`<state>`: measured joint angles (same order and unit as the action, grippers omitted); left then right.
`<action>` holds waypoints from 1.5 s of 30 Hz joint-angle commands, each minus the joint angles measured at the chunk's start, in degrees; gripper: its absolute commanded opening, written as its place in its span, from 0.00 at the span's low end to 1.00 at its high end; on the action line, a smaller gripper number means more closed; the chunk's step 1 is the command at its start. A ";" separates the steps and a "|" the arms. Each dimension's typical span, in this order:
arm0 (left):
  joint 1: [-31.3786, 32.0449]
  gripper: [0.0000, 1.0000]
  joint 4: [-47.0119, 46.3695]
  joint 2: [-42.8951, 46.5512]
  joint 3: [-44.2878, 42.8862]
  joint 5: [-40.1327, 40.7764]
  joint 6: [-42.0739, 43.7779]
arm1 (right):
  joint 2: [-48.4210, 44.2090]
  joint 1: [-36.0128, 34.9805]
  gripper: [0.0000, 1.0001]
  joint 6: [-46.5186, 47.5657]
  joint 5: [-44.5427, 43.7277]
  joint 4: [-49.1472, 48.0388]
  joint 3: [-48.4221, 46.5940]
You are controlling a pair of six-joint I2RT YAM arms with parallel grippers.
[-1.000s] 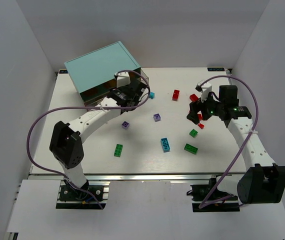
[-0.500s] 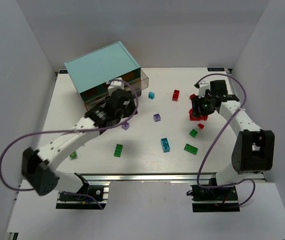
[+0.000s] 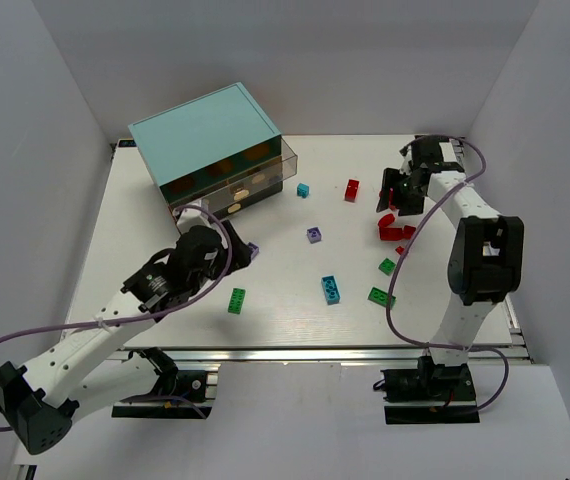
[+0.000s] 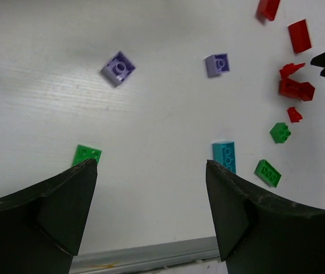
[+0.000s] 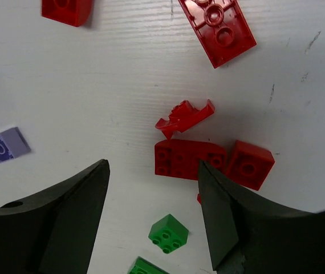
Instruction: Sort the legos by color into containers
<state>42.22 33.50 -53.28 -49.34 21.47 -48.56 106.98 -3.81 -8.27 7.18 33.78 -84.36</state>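
Left jaws spread wide, nothing between them, hanging above the desk [image 3: 285, 320]. In the left wrist view a green lego [image 4: 86, 154] sits just past one fingertip and a cyan lego [image 4: 224, 156] just past the other. Two purple legos [image 4: 118, 68] lie further out, apart from each other.

Right jaws also well apart and empty, over the red cluster [image 5: 189, 158]. That cluster is two red bricks touching, with a curved red piece [image 5: 184, 117] just beyond them. An upturned red plate [image 5: 216, 28] lies further out. A small green lego [image 5: 168, 233] lies on the desk between the fingers, not gripped.

Top view: all legos are loose on the desk, reds at the right, greens and a cyan toward the near edge. One small cyan lego [image 3: 303, 190] is near the teal cabinet [image 3: 210, 140]. The cabinet stands at the far left of the desk, with brownish drawers [image 3: 235, 190] on its front. Can't tell what is inside them.
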 commanded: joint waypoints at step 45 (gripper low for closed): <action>-0.03 0.90 0.96 4.23 5.48 -1.70 -4.27 | -7.65 -15.16 0.00 25.67 18.22 -8.45 -10.21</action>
<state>42.22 35.51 -50.39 -44.14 20.16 -53.47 103.88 -16.49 10.59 21.21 31.64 -91.85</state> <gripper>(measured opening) 0.895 0.016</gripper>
